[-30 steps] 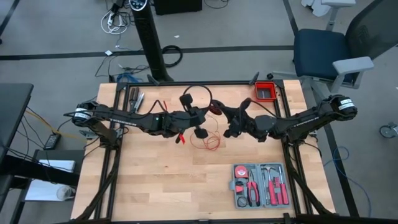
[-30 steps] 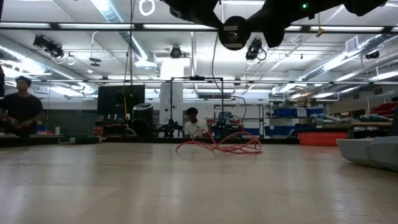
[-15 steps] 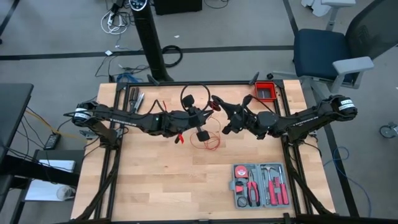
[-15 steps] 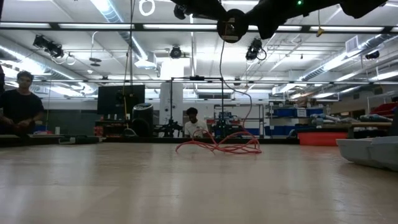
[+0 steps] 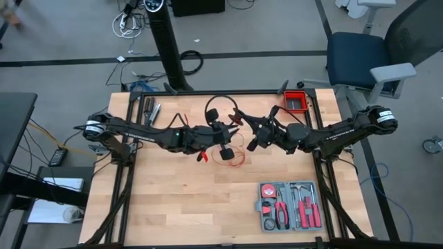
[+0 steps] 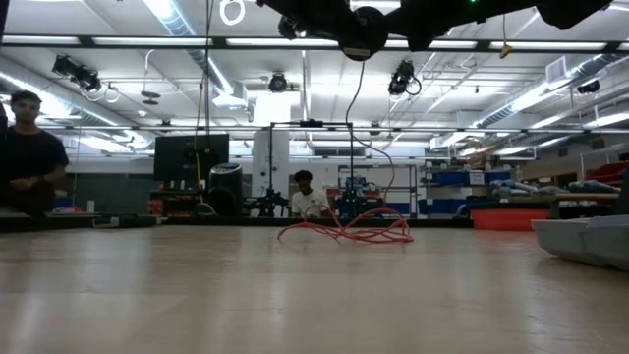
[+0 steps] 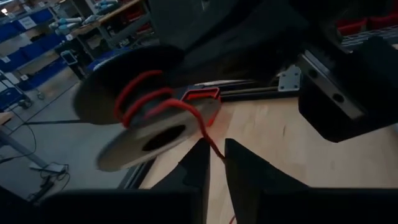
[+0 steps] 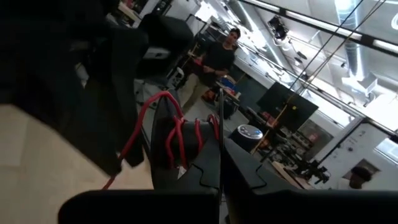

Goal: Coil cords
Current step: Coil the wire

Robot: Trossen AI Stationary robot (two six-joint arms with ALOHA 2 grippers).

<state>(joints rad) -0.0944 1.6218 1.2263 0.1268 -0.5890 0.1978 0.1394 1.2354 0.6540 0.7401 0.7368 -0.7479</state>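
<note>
The thin red cord lies in a loose pile (image 5: 232, 155) on the middle of the table, also seen in the low view (image 6: 344, 232). One strand (image 6: 350, 98) rises from it to a black spool (image 7: 143, 118) that has a few red turns wound on it. The spool is held up over the table's middle by my right gripper (image 8: 221, 168), which is shut on it. Facing it, my left gripper (image 7: 214, 149) has its fingers a little apart. The cord (image 7: 211, 142) runs down between those fingers, which stand just short of the spool. In the high view both grippers meet above the pile (image 5: 237, 121). My right gripper pinches the spool between its two fingers, at what looks like the thin rim of one disc (image 8: 220, 134) seen edge-on. The red turns (image 8: 180, 140) lie just beside the fingers. The spool is lifted clear of the table, with the cord hanging from it.
A grey tool case (image 5: 289, 205) with red-handled tools lies near the front right. A small red bin (image 5: 296, 102) stands at the far right corner, and loose tools (image 5: 152, 111) lie at the far left. A black cable loop (image 5: 220, 105) arches over the left arm. People stand beyond the table (image 6: 29, 167).
Both wrists have rolled while the arms stayed over the table's middle. The spool has tipped and gone up toward the top of the low view. The cord pile on the table has kept its place.
</note>
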